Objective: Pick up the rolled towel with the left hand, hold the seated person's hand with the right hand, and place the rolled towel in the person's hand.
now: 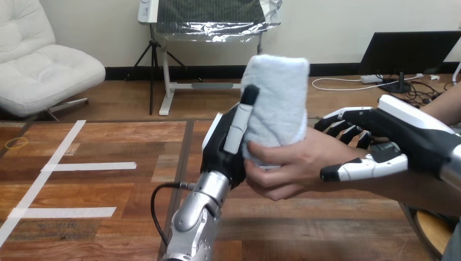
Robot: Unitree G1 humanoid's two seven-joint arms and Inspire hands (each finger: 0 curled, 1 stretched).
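Observation:
A white rolled towel (277, 103) stands upright at the middle of the head view. My left hand (228, 144) is shut on its left side, thumb up along the roll. The person's hand (288, 163) comes in from the right and cups the towel's lower end, fingers curled under it. My right hand (391, 141) is open around the person's wrist, its fingers behind the wrist and its thumb (361, 168) in front.
The wooden table (108, 163) carries white tape strips (89, 166) at the left and a yellow ring (16, 143) near the far left edge. A round wooden seat edge (435, 231) shows at the lower right.

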